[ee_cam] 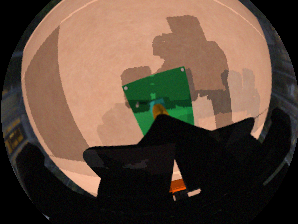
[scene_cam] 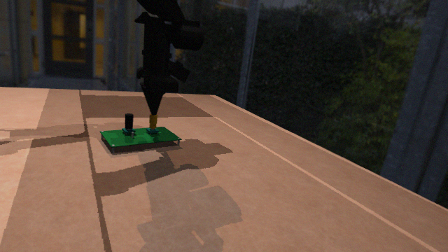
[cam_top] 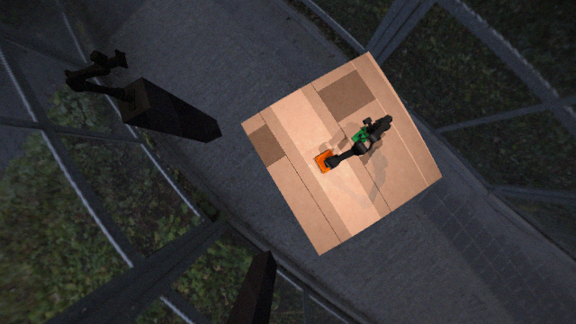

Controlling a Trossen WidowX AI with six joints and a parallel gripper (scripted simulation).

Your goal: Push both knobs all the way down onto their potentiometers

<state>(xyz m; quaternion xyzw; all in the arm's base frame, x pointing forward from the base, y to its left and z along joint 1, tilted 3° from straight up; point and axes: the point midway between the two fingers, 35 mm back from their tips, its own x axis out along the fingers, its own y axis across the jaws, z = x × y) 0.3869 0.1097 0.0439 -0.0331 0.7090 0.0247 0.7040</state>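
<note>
The green circuit board (scene_cam: 113,138) (ee_cam: 149,90) stands on short legs on the table; from the top view the board (cam_top: 320,162) looks green. A black knob (scene_cam: 129,120) stands tall on the left potentiometer. A yellow knob (scene_cam: 152,121) (ee_cam: 158,111) sits on the right potentiometer. My gripper (scene_cam: 153,112) (cam_top: 329,163) (ee_cam: 161,117) is shut and points straight down, its tip resting on top of the yellow knob. Nothing is between the fingers. In the wrist view the fingers hide most of the yellow knob.
The board stands on a wooden table (scene_cam: 280,192) (cam_top: 315,216) crossed by shadows of the arm. The table's right edge runs diagonally toward the front. A dark post with another robot arm (cam_top: 166,112) stands off the table.
</note>
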